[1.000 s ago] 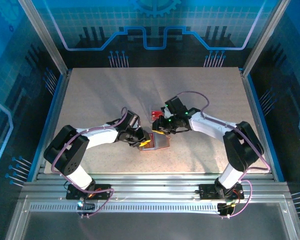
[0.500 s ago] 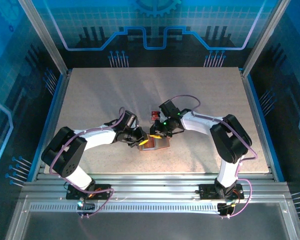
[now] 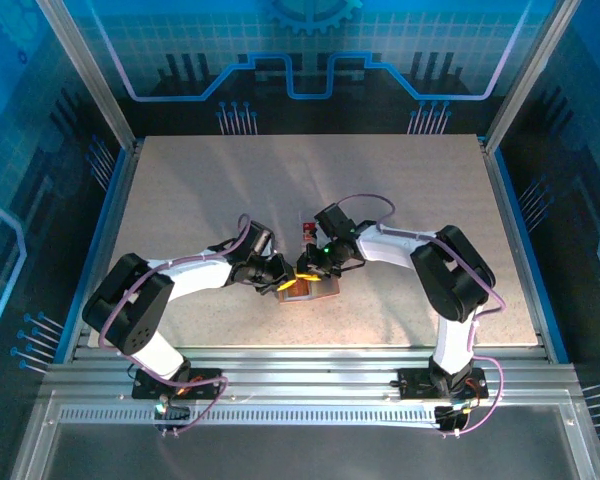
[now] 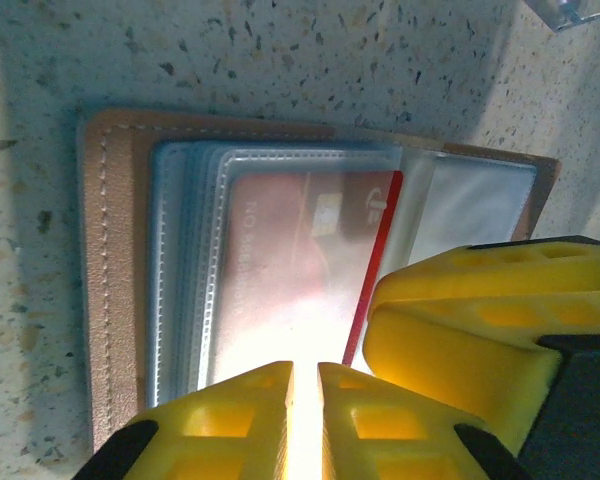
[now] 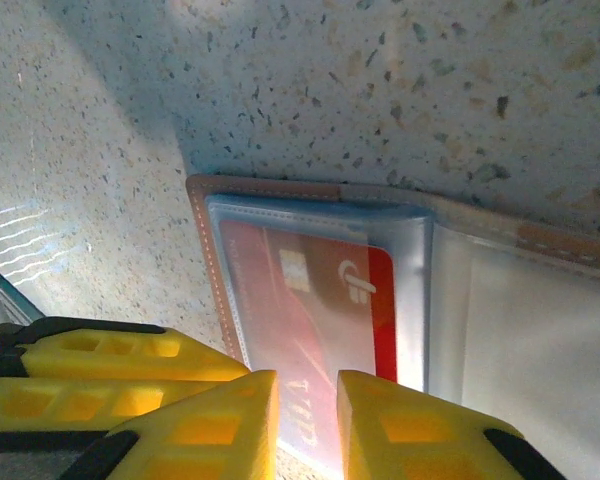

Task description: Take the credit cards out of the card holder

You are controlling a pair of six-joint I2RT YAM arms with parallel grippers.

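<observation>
The card holder (image 3: 318, 292) lies open on the table, tan rim (image 4: 110, 250) outside and clear sleeves inside. A red credit card (image 4: 300, 240) sits in the top sleeve, its red edge (image 5: 382, 300) poking out of the sleeve's mouth. My left gripper (image 4: 305, 385) is down on the sleeve at the card's near end, jaws closed to a thin slit. My right gripper (image 5: 308, 410) rests over the same card (image 5: 310, 290), jaws nearly closed, with the card lying flat under the gap. The two grippers (image 3: 288, 280) (image 3: 306, 268) almost touch above the holder.
A clear plastic container (image 3: 307, 229) with something red in it stands just behind the holder; its corner (image 4: 570, 10) shows in the left wrist view. The speckled table (image 3: 210, 190) stretches to both sides, with blue rails at the left and right edges.
My right gripper has swung left and come down onto the card holder beside my left gripper. Both pairs of jaws have narrowed a little. The left arm has barely moved.
</observation>
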